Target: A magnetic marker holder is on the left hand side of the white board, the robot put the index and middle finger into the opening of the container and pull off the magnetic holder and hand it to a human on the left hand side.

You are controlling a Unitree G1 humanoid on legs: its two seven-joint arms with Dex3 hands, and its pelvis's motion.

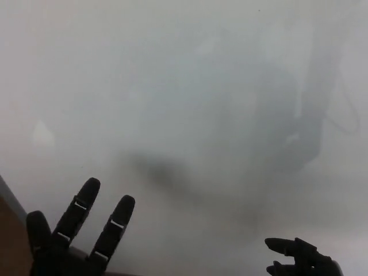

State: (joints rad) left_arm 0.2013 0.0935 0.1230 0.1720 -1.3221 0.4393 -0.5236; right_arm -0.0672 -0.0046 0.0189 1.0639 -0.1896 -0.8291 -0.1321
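Note:
The whiteboard fills nearly the whole head view, showing only dim grey reflections. No marker holder is visible anywhere on it. My left hand is at the bottom left, open, with its thumb and two fingers spread and pointing up toward the board, holding nothing. My right hand shows at the bottom right edge, open, with its fingers pointing left and nothing in them.
The board's grey frame edge runs diagonally across the lower left corner, with a brown surface beyond it. A dark blurred shadow lies on the board above my left hand.

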